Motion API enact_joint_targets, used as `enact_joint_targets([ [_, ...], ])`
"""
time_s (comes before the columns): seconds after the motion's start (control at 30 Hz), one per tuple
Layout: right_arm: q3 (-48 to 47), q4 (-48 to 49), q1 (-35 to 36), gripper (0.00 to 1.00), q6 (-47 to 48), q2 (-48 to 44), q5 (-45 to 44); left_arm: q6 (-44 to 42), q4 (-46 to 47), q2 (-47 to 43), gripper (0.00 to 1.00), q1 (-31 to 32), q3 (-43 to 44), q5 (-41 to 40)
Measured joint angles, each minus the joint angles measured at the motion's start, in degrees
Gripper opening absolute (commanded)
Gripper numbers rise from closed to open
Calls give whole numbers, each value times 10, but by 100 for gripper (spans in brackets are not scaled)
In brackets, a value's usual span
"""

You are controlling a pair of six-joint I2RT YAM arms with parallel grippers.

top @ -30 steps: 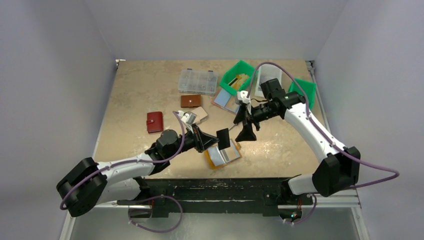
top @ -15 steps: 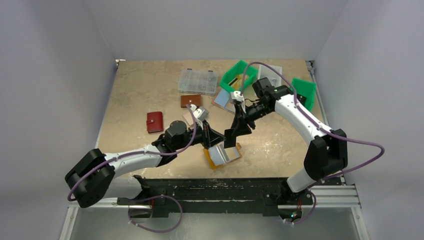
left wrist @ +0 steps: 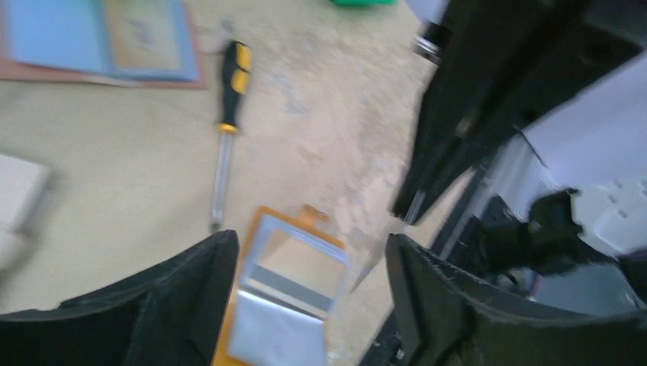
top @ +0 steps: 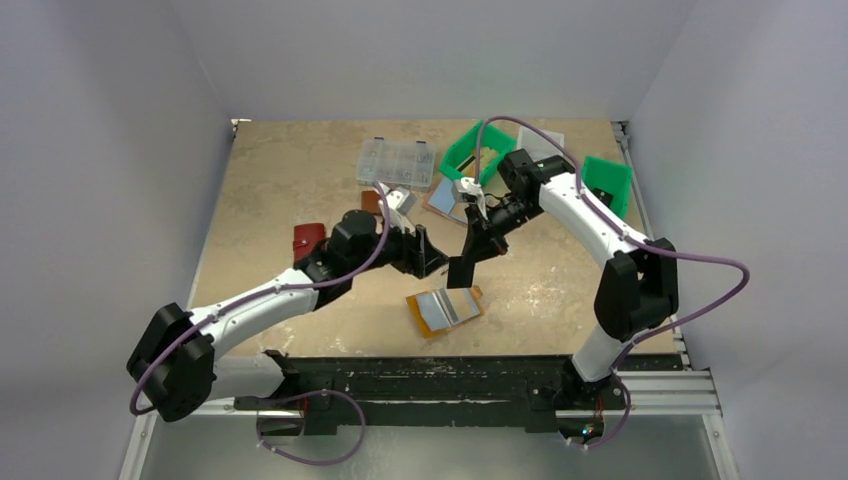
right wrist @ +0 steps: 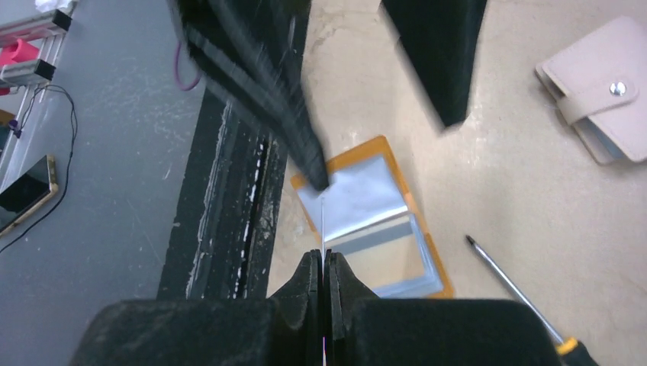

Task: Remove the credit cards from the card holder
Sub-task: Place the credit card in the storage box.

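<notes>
Just above the open card holder (right wrist: 378,145), lying flat on the table (top: 280,170) near its front edge, the right gripper (right wrist: 322,255) is pinched tight on one credit card (top: 459,272) held roughly flat, and the left gripper (left wrist: 305,252) hangs right beside it, jaws apart, gripping nothing.

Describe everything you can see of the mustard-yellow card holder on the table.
The card holder lies open and flat on the table, near the middle of its front edge. Mustard-orange leather shows as a thin rim around two pale silvery-blue sleeves, with a small tab on one edge. It sits slightly askew. Only the table touches it.
</notes>
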State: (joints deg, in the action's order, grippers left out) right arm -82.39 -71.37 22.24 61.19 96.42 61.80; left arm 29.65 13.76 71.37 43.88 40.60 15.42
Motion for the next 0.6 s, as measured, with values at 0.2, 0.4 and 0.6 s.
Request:
enact_joint_targets([
  [0.2, -22, -9, -49, 0, -14, 16, -24, -24, -130, -18, 99, -91, 66, -54],
  [0.4, -27, 3, -130, 0, -34, 20, -32, -80, -173, 3, 97, -115, 114, -69],
  [0.6, 26, 87, -169, 0, -105, -29, -62, -108, -200, 58, 93, -116, 117, -54],
])
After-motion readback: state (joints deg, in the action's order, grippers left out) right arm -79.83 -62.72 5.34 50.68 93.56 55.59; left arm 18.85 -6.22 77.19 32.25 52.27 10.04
